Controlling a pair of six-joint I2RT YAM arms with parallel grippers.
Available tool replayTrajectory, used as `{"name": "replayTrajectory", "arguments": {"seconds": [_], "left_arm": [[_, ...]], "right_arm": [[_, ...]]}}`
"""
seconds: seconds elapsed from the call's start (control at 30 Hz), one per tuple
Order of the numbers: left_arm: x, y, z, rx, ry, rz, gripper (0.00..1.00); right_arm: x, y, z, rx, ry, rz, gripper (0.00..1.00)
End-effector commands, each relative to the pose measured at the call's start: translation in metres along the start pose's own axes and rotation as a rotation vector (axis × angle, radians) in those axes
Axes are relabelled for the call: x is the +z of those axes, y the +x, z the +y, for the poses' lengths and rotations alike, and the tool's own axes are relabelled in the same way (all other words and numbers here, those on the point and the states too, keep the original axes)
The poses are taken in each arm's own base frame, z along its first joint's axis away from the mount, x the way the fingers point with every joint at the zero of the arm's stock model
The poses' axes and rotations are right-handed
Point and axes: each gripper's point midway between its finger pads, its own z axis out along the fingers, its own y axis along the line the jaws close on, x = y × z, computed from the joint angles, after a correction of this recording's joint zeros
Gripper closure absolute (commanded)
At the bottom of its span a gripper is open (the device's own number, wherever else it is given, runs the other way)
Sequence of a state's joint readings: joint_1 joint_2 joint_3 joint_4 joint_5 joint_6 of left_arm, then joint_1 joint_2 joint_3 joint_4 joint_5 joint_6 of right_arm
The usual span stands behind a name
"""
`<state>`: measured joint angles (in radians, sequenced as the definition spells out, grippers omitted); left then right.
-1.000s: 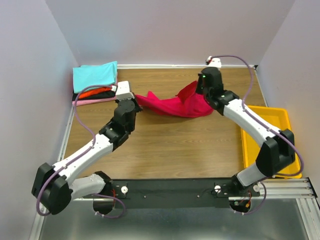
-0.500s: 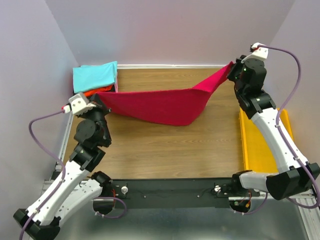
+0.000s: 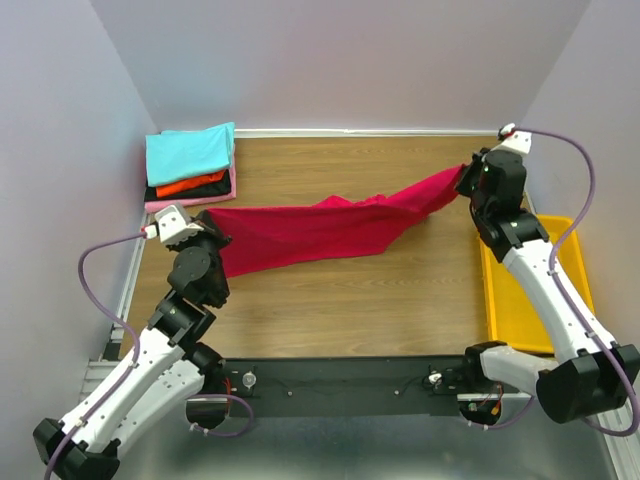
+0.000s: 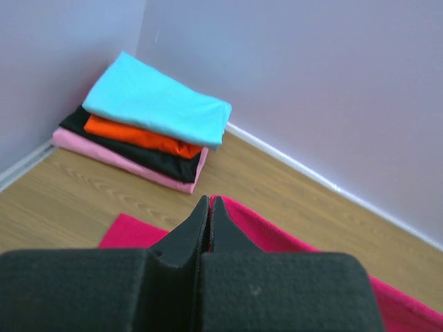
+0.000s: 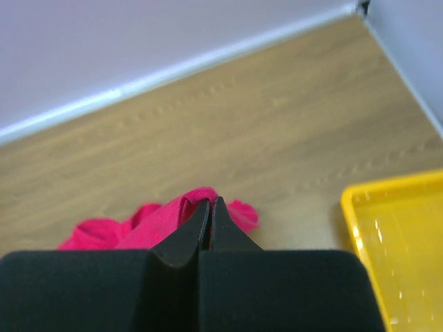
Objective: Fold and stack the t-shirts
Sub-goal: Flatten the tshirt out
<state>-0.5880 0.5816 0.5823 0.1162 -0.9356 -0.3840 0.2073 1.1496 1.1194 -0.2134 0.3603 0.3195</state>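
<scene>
The crimson t-shirt hangs stretched between my two grippers across the middle of the table, sagging onto the wood. My left gripper is shut on its left end, which shows in the left wrist view. My right gripper is shut on its right end, which shows in the right wrist view. A folded stack stands in the far left corner: cyan on top, then orange-red, black and pink. The stack also shows in the left wrist view.
A yellow plastic bin sits at the right edge of the table, under my right arm; its corner shows in the right wrist view. Walls close the table at the back and both sides.
Both grippers have pulled apart from the middle, stretching the crimson shirt out wide. Since half a second ago they have lowered and the shirt sags with folds in the middle.
</scene>
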Motion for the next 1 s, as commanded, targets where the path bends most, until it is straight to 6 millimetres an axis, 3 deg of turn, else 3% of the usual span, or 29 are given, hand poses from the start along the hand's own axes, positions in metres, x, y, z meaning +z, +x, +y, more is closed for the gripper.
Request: {"name": "replayTrajectory", "arguments": {"seconds": [0.0,0.07,0.17,0.23,0.4,0.53,0.67,0.77,0.8,0.97], "left_arm": [[0.002,0.021,-0.005,-0.034,0.019,0.046,1.0],[0.004,0.024,-0.009,-0.032,0.028,0.052,1.0],[0.006,0.013,-0.014,-0.035,0.037,0.027,1.0],[0.007,0.002,-0.019,-0.02,0.055,0.008,1.0],[0.005,-0.048,-0.043,0.01,0.145,-0.065,1.0],[-0.004,-0.088,-0.054,0.012,0.211,-0.12,1.0],[-0.023,-0.134,-0.05,-0.002,0.266,-0.205,1.0],[-0.042,-0.162,-0.05,-0.069,0.341,-0.26,1.0],[-0.047,-0.169,-0.05,-0.086,0.361,-0.276,1.0],[-0.07,-0.212,-0.045,-0.153,0.428,-0.355,1.0]], "right_arm": [[-0.004,0.049,-0.016,0.031,0.034,0.092,0.99],[-0.006,0.051,-0.021,0.041,0.048,0.089,0.99],[-0.014,0.032,-0.023,0.046,0.06,0.037,0.99],[-0.023,0.009,-0.017,0.058,0.03,-0.014,0.99],[-0.046,-0.049,0.0,0.06,-0.06,-0.132,0.99],[-0.077,-0.1,0.009,0.066,-0.126,-0.247,0.99],[-0.125,-0.156,0.021,0.082,-0.232,-0.367,1.0],[-0.148,-0.18,0.024,0.084,-0.266,-0.421,0.99],[-0.166,-0.196,0.026,0.085,-0.295,-0.46,0.99],[-0.207,-0.233,0.033,0.081,-0.377,-0.552,0.99]]}}
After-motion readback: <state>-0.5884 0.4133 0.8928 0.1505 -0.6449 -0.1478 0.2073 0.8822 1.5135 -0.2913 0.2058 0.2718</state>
